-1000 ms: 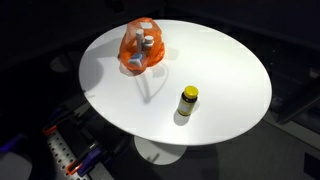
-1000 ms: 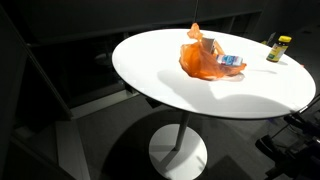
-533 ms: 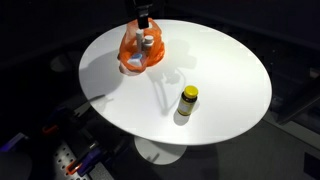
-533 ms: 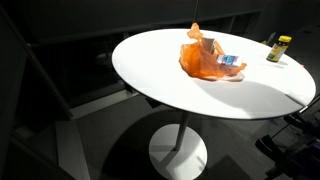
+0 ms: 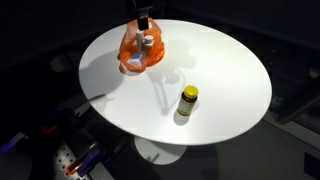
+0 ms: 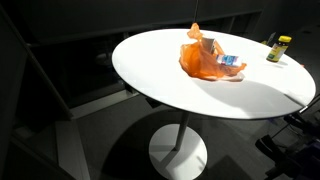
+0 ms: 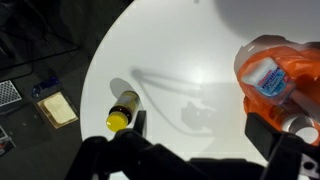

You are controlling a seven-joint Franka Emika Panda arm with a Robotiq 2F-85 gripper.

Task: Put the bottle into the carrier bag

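Below the pincer (image 7: 199,122), off past one finger, the bottle (image 7: 124,108) stands upright on the table (image 7: 190,60); the bag (image 7: 285,80) lies toward the other finger. Jaws spread, empty. Best to centre over the bottle, descend straight and grip its body squarely.

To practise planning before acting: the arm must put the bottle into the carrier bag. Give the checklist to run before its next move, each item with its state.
1. The bottle upright on the table: ok.
2. The fingers open, nothing between them: ok.
3. The fingers around the bottle: not ok, it sits aside.
4. The bag open at top: ok.
5. Room left in the bag: cannot tell.
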